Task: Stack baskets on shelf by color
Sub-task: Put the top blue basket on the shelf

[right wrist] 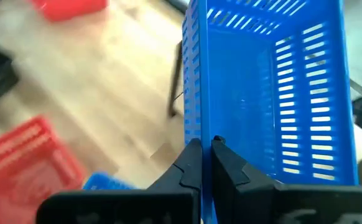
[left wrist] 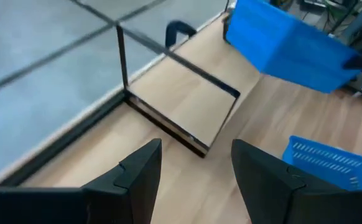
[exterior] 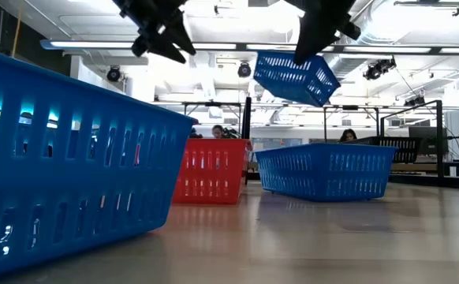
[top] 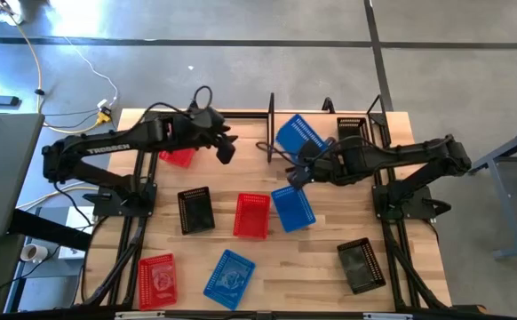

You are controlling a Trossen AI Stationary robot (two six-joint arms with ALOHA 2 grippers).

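A blue basket hangs tilted in the air over the shelf at the bench's far edge, its rim pinched between the nearly closed right fingers, while the left fingers hover partly open and empty nearby.

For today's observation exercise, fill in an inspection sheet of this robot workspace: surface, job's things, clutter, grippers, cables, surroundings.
Surface: wooden table, bare between baskets.
Job's things: blue basket held tilted over the wire shelf; seven more baskets in view on the table, one black basket by the shelf's far end.
Clutter: nothing seen.
Grippers: right gripper shut on the blue basket's wall; left gripper open, empty, near the shelf.
Cables: yellow and white cables on the floor.
Surroundings: people seated behind the table.
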